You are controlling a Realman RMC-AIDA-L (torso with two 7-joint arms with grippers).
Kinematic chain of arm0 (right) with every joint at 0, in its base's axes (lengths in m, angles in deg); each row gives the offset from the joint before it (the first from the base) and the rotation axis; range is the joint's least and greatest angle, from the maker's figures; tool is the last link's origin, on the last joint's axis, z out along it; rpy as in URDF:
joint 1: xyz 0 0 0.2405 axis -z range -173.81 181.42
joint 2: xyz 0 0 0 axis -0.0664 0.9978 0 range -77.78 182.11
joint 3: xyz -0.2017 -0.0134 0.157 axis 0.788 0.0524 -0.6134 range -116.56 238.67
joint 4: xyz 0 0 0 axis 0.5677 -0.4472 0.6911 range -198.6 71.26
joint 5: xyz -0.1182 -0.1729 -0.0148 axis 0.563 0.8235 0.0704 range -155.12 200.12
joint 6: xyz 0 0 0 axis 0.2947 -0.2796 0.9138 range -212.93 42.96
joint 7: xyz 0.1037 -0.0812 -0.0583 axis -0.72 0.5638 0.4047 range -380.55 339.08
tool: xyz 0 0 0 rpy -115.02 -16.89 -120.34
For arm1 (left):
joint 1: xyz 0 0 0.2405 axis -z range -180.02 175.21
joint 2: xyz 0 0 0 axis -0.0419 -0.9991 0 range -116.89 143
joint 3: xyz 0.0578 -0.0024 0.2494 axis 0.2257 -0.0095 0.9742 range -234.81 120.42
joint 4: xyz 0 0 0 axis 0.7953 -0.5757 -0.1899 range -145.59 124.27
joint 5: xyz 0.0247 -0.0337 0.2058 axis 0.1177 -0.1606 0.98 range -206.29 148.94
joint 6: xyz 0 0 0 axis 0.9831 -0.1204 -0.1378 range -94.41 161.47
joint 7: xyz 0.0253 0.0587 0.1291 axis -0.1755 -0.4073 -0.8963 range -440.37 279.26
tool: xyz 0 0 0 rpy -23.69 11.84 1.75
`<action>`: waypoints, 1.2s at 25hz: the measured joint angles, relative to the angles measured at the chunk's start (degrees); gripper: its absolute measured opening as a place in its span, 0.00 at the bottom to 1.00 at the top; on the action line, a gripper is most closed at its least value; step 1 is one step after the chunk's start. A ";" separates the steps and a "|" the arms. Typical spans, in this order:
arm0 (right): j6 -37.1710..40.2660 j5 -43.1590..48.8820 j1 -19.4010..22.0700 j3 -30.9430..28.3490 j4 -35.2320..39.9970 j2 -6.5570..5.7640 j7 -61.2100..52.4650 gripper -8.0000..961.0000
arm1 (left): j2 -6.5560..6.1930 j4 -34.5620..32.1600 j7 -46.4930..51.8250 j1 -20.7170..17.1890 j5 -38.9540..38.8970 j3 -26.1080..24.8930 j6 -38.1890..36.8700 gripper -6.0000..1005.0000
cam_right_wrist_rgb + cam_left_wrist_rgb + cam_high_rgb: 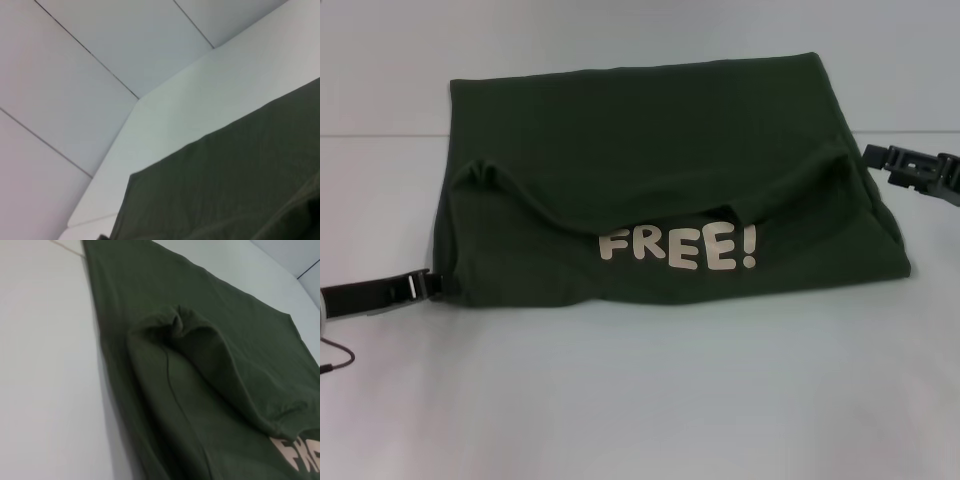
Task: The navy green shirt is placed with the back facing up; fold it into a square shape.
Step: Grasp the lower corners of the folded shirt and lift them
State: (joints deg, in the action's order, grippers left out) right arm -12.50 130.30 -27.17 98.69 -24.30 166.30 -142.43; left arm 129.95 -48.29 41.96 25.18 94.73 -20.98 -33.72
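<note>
Nearest, the left gripper (438,284) sits low at the navy green shirt (660,180)'s near left corner, touching the hem — whether it pinches cloth cannot be told. The shirt lies mid-table (640,400), its near part folded over so the cream lettering (677,247) shows. Farther back, the right gripper (868,154) meets the shirt's right edge — jaws open.

Soft even light, hazy washed-out views, faint shadows beneath cloth.
</note>
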 joint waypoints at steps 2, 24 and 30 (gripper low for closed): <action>0.75 1.63 -0.34 0.44 0.00 -0.69 -0.74 0.89 | -0.52 0.02 1.50 0.57 0.01 0.00 -0.83 0.14; -0.52 36.27 -11.05 1.89 0.02 -4.26 -18.25 0.89 | -4.06 0.80 13.88 7.55 -0.72 -0.81 -6.39 0.01; -4.75 36.67 -10.85 4.96 -0.01 -2.57 -18.01 0.89 | -3.65 0.80 13.89 7.22 -0.94 -0.81 -6.32 0.01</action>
State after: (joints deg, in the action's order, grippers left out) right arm -17.26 166.97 -38.02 103.65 -24.31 163.72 -160.44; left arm 126.31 -47.49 55.85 32.40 93.80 -21.79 -40.04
